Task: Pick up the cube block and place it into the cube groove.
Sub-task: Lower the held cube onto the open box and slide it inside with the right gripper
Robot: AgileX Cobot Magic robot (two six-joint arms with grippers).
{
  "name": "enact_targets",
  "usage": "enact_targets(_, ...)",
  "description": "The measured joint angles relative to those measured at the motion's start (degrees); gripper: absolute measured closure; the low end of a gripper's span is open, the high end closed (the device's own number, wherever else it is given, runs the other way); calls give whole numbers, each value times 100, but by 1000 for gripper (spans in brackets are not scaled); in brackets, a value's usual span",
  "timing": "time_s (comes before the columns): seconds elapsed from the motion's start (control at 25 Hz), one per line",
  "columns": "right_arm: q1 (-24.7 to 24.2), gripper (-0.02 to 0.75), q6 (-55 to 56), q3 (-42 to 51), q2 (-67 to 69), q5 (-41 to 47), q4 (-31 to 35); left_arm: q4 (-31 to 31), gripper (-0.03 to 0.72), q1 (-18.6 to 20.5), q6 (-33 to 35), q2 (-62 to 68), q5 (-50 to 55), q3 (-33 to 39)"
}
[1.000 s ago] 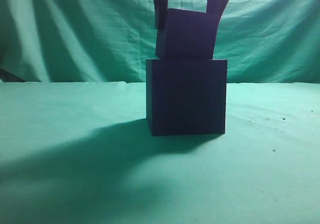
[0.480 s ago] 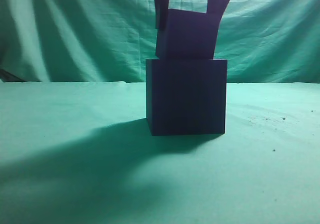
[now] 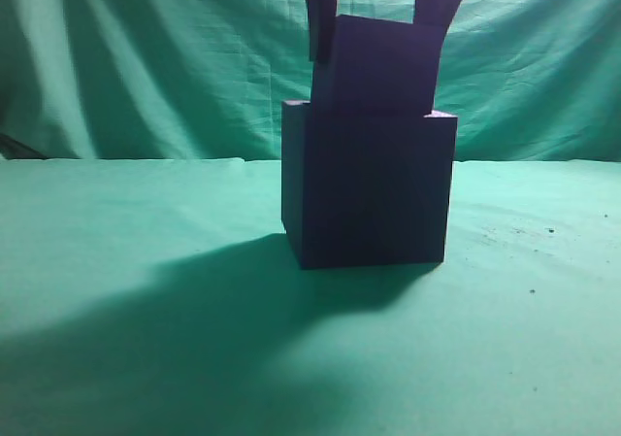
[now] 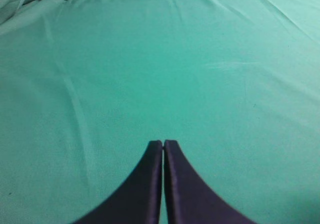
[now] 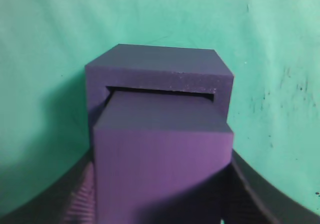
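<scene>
Our right gripper [image 3: 378,9] clamps the cube block [image 3: 376,67], partly sunk in the cube groove [image 3: 374,188]; our left gripper [image 4: 163,144] sits pressed together.

Cube block [image 3: 378,62]: dark navy-purple, upright, lower part sunk into the square recess of the cube groove [image 3: 374,188], upper part standing above the rim. Cube groove: larger dark navy-purple box, resting on green cloth, turned slightly, pale rim corner visible at right.
</scene>
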Motion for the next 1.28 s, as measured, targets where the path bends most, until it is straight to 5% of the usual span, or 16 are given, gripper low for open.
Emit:
enact_targets(0.48, 0, 311, -150, 0, 0, 34, 0, 0, 688, 0, 0, 0, 0, 0)
enact_targets(0.64, 0, 141, -174, -67, 0, 68, 0, 0, 688, 0, 0, 0, 0, 0)
enact_targets(0.8, 0, 151, -404, -442, -39, 91, -141, 0, 688, 0, 0, 0, 0, 0)
enact_targets(1.08, 0, 626, -589, -583, -895, 136, -99, 0, 688, 0, 0, 0, 0, 0)
enact_targets(1.2, 0, 738, -674, -583, -1417, 158, -44, 0, 688, 0, 0, 0, 0, 0)
enact_targets(1.28, 0, 738, -728, -583, -1797, 181, -34, 0, 688, 0, 0, 0, 0, 0)
